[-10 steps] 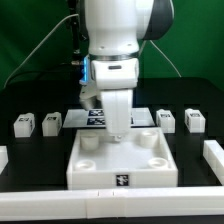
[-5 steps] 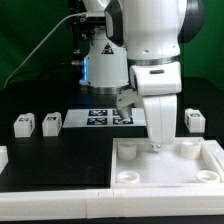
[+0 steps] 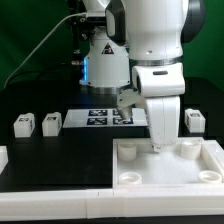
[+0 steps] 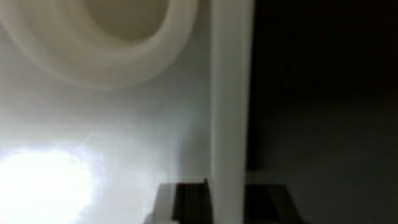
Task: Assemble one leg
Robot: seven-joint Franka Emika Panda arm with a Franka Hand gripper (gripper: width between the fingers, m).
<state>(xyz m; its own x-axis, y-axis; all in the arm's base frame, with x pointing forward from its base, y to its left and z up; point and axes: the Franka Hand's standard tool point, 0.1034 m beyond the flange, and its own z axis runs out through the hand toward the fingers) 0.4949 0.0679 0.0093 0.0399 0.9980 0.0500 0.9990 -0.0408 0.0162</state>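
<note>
No words, brands or numbers can be read; the only signs are a black triangle on the robot's base and black-and-white square tags. Several stand on the marker board (image 3: 100, 117); their patterns are too small to make out. At the exterior view's left of that board, the left leg (image 3: 22, 125) and the second leg (image 3: 51, 122) each carry a tag on the face. To the board's right, the third leg (image 3: 194, 120) seems to bear one too.

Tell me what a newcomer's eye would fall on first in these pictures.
The white arm fills the middle of the exterior view and reaches down into a white tray at its lower right. In the wrist view its jaws stand on both sides of the tray's wall, seemingly clamped on it. Small tagged blocks lie at the exterior view's left, one more at its right.
</note>
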